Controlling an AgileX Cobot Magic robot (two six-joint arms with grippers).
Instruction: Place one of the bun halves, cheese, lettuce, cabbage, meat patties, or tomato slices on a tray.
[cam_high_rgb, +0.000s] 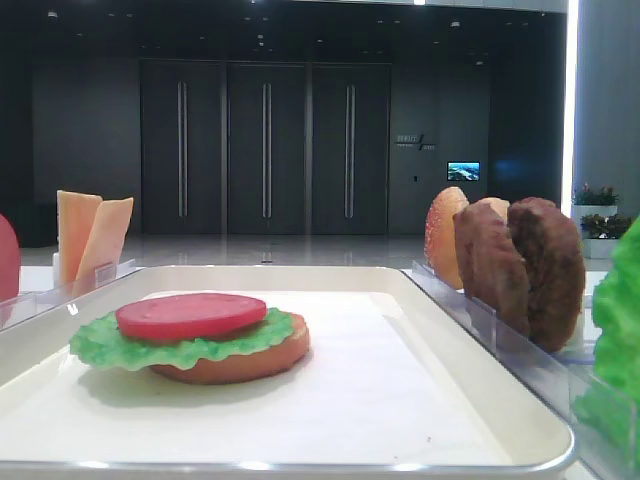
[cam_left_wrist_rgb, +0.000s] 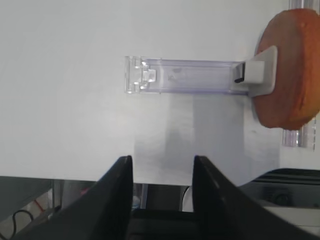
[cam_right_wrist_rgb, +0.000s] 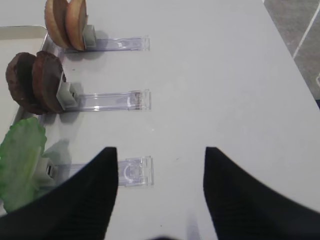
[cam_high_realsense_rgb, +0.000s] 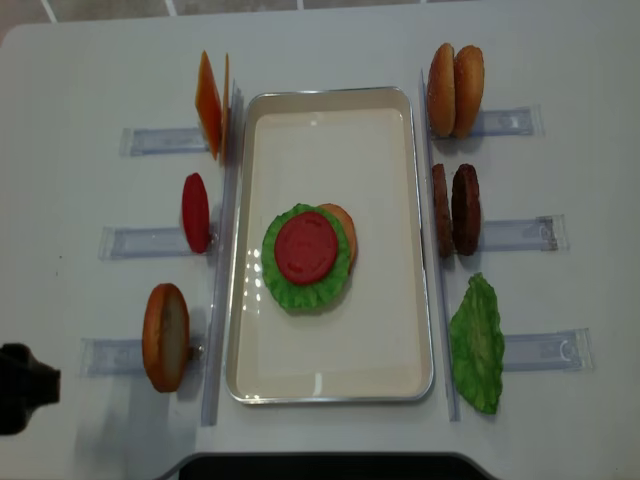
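On the white tray lies a bun half under a lettuce leaf and a tomato slice; the same stack shows low and close, with the tomato slice on top. My left gripper is open and empty at the table's near left edge, short of an upright bun half. My right gripper is open and empty beside another lettuce leaf and the meat patties. Cheese stands at the back left. Cabbage is out of view.
Clear plastic holders flank the tray on both sides. They carry a spare tomato slice, a bun half and two bun halves. The table's edge runs just under my left gripper.
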